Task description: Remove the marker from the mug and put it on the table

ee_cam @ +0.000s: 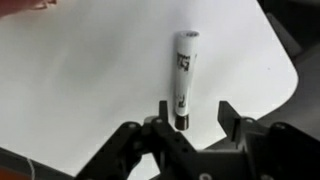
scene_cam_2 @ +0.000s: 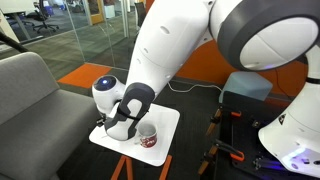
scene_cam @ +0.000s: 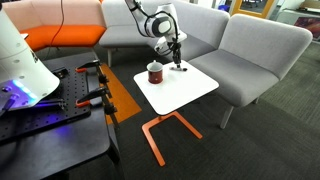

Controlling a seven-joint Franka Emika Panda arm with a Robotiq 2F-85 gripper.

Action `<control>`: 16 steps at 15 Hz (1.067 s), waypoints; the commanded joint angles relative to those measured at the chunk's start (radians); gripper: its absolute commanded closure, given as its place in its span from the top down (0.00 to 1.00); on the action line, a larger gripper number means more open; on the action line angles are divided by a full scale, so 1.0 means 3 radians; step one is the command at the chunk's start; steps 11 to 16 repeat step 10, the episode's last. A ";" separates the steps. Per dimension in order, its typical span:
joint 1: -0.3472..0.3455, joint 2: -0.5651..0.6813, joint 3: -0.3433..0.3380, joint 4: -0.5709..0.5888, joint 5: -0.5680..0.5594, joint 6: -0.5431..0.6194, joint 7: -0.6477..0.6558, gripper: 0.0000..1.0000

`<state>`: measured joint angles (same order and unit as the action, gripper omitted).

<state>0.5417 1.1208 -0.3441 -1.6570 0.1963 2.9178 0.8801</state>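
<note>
In the wrist view the marker point(ee_cam: 184, 80) looks pale with a dark end and lies on the white table top point(ee_cam: 90, 90). My gripper point(ee_cam: 197, 108) is open just above it. The marker's dark end sits between the fingers, close to one of them, and neither finger grips it. In an exterior view the gripper point(scene_cam: 178, 62) hangs low over the table point(scene_cam: 195, 92), next to the red-brown mug point(scene_cam: 154, 72). In an exterior view the arm covers much of the table point(scene_cam_2: 166, 120), the mug point(scene_cam_2: 148, 136) stands near its front edge, and the marker is hidden.
Grey sofa seats point(scene_cam: 255, 50) stand behind the table, with an orange seat point(scene_cam: 60, 38) further along. A black workbench with clamps point(scene_cam: 60, 110) is beside the table. The table's orange frame point(scene_cam: 160, 135) reaches onto the carpet.
</note>
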 commanded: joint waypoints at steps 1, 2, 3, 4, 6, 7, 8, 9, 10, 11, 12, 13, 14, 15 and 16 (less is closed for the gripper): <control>0.0069 -0.0299 -0.0112 -0.0118 0.0030 -0.0424 0.0190 0.89; 0.0015 -0.0438 -0.0082 -0.0175 0.0000 -0.0608 0.0180 0.96; -0.0056 -0.0581 -0.0033 -0.0216 -0.0040 -0.0806 0.0167 1.00; -0.0161 -0.0763 0.0058 -0.0283 -0.0075 -0.1005 0.0068 1.00; -0.0278 -0.1068 0.0154 -0.0419 -0.0141 -0.1297 0.0014 1.00; -0.0358 -0.1241 0.0238 -0.0516 -0.0172 -0.1380 -0.0059 1.00; -0.0416 -0.1394 0.0307 -0.0626 -0.0199 -0.1398 -0.0123 1.00; -0.0477 -0.1540 0.0377 -0.0736 -0.0223 -0.1408 -0.0189 1.00; -0.0509 -0.1635 0.0402 -0.0798 -0.0262 -0.1511 -0.0177 1.00; -0.0509 -0.1635 0.0402 -0.0798 -0.0262 -0.1511 -0.0177 1.00; -0.0509 -0.1635 0.0402 -0.0798 -0.0262 -0.1511 -0.0177 1.00; -0.0509 -0.1635 0.0402 -0.0798 -0.0262 -0.1511 -0.0177 1.00; -0.0509 -0.1635 0.0402 -0.0798 -0.0262 -0.1511 -0.0177 1.00; -0.0509 -0.1635 0.0402 -0.0798 -0.0262 -0.1511 -0.0177 1.00; -0.0509 -0.1635 0.0402 -0.0798 -0.0262 -0.1511 -0.0177 1.00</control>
